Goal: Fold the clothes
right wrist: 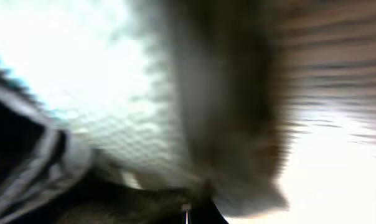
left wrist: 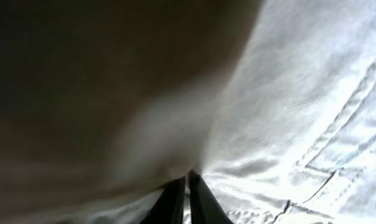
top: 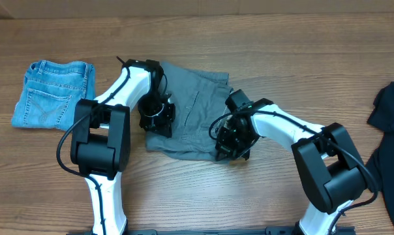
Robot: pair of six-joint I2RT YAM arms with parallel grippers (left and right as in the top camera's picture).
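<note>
Grey shorts (top: pixel 197 104) lie rumpled in the middle of the wooden worktop (top: pixel 249 39). The left hand (top: pixel 156 123) is pinched narrow on their left edge. The right hand (top: pixel 233 149) is clamped on cloth at their near right corner. Folded light-blue denim shorts (top: pixel 53 94) sit well apart to the left, and a black garment (top: pixel 389 111) lies at the right edge.

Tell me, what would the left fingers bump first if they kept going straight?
The grey shorts. The left gripper points down, and its fingers look pinched shut on that cloth. The table probably lies just beneath.
</note>
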